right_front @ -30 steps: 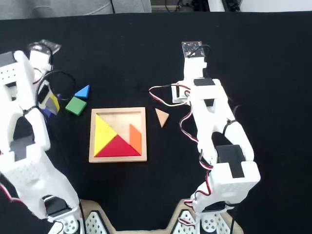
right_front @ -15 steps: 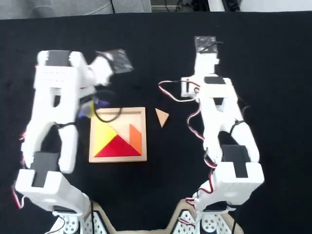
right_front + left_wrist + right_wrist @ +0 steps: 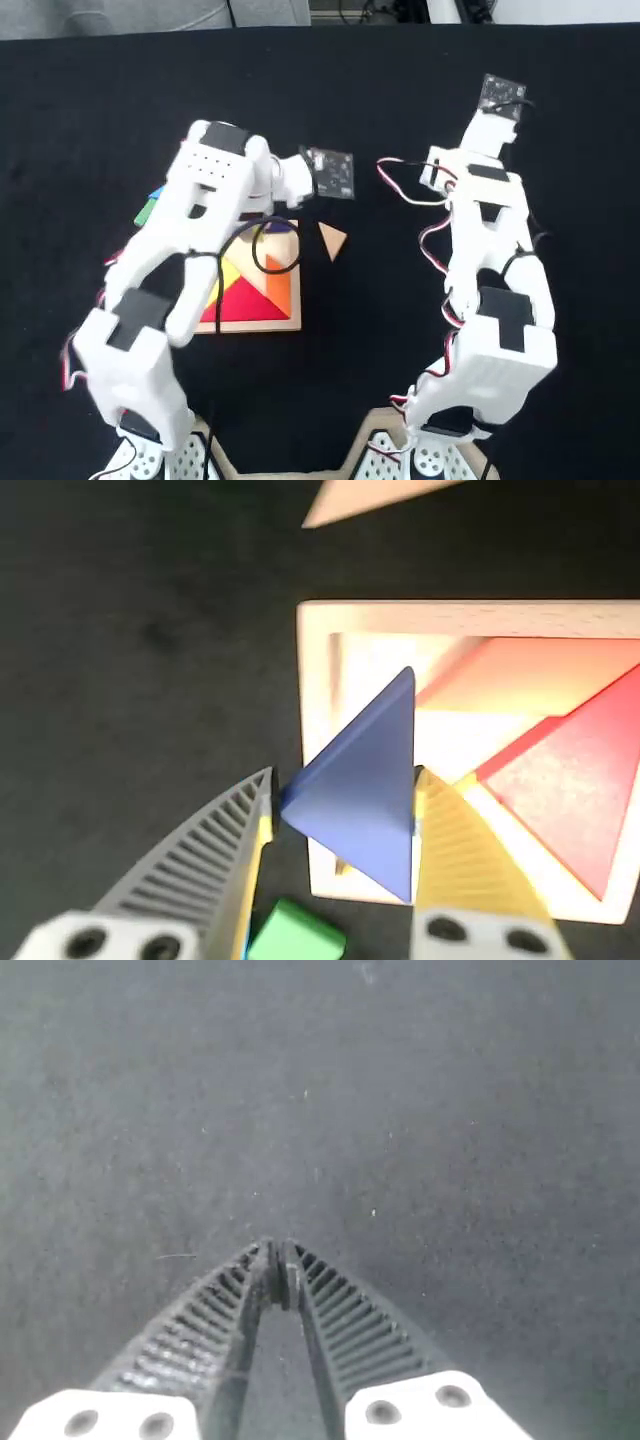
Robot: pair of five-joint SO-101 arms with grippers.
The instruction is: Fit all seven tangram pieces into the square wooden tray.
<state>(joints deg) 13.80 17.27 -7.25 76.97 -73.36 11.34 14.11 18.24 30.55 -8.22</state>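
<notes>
Nearest, in the lower half of the high view, two white arms: left arm [image 3: 150, 300] on the left side, right arm [image 3: 490, 300] on the right. Mid-left on the black tabletop [image 3: 380, 330], square wooden tray [image 3: 250, 325], partly under the left arm. Inside it, a yellow triangle piece [image 3: 232, 272], a red triangle piece [image 3: 245, 302] touching it, and an orange piece [image 3: 281, 285] against the right-hand wall. Left end effector [image 3: 340, 780] clamped on a blue-violet triangle piece [image 3: 365, 800], poised over the tray's upper edge; touching the wood or not, impossible to tell. Just right of the tray, on the tabletop, a pale wooden triangle piece [image 3: 333, 240]. Left of the tray, peeking from behind the left arm, a green piece [image 3: 147, 210] and a blue piece [image 3: 157, 192] close together. Farthest, upper right of the high view: right end effector [image 3: 277, 1260], fingers pressed together with nothing between them, above bare tabletop.
</notes>
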